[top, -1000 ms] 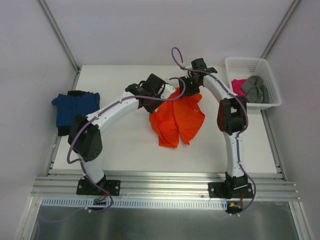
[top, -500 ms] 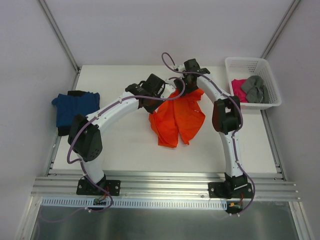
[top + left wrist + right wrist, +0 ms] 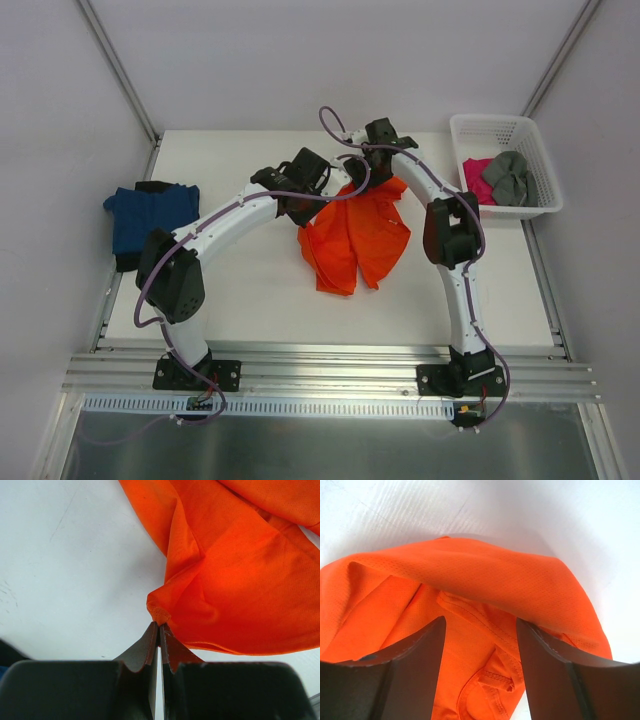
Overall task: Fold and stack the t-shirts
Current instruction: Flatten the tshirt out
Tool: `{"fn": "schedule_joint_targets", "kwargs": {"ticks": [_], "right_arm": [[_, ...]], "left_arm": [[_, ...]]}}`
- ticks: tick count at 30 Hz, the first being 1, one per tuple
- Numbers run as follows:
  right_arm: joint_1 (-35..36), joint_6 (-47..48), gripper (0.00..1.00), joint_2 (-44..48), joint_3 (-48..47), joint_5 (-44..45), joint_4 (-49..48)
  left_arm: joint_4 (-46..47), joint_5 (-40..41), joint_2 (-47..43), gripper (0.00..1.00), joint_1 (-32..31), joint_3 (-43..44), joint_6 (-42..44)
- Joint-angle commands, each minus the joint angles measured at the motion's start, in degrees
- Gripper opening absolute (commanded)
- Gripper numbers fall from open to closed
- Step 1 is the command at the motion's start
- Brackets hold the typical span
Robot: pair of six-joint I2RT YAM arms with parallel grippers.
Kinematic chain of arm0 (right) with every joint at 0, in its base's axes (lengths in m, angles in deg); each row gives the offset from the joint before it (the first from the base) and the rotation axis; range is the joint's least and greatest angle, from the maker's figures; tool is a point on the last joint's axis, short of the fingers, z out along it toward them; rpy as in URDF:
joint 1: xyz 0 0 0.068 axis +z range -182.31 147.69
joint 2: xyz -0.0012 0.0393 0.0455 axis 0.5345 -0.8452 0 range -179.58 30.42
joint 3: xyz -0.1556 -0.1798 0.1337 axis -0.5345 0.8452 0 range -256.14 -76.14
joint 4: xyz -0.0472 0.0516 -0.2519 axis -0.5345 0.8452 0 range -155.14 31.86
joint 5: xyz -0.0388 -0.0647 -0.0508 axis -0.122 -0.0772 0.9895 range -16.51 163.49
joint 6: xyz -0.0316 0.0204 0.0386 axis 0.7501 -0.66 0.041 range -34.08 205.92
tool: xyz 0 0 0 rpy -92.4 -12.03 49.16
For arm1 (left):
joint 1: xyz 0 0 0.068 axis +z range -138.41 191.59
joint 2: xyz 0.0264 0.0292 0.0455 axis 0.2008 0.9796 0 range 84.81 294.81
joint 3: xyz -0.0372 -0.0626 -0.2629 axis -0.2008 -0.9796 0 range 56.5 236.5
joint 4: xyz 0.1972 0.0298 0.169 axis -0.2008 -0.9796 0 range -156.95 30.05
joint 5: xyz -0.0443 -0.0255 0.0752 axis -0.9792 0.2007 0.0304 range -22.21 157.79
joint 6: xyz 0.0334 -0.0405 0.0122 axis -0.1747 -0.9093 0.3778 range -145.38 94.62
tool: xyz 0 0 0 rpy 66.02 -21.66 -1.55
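A crumpled bright orange t-shirt (image 3: 355, 240) lies mid-table. My left gripper (image 3: 333, 197) sits at its upper left edge and is shut on a small corner of the orange t-shirt (image 3: 230, 580), pinched at the tips of the left gripper (image 3: 159, 623). My right gripper (image 3: 366, 168) hovers over the shirt's far edge. In the right wrist view the right gripper (image 3: 480, 620) is open, its fingers either side of a hemmed fold of the orange t-shirt (image 3: 470, 580), not clamping it. A folded dark blue t-shirt (image 3: 150, 215) lies on a black one (image 3: 124, 262) at the left.
A white lattice basket (image 3: 528, 131) stands at the back right holding a magenta pink t-shirt (image 3: 475, 174) and a grey t-shirt (image 3: 509, 177). Metal rails run along the table's left and right edges, and both arm bases sit at the near edge.
My right arm has shifted slightly left, its open gripper still over the orange shirt's far edge. The left arm and its pinched corner have stayed put.
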Motion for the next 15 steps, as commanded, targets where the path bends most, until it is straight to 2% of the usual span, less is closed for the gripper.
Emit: {"fn": "schedule_joint_targets", "kwargs": {"ticks": [1,5,13,15], "right_arm": [[0.61,1.95,0.62,3.74,-0.66,2.11,0.2],[-0.97,5.11,0.62,5.32,-0.93,6.62,3.17],[-5.63,5.65,0.6,20.78,16.63,5.39,1.34],[-7.46,4.33,0.59,21.58,16.82,4.95,2.13]], "left_arm": [[-0.67,-0.3,-1.69,0.0,0.12,1.28,-0.65],[-0.59,-0.21,-1.52,0.0,0.12,1.28,-0.73],[-0.59,-0.56,-1.25,0.0,0.12,0.75,-1.09],[-0.59,-0.74,-1.16,0.0,0.2,0.92,-1.17]]}}
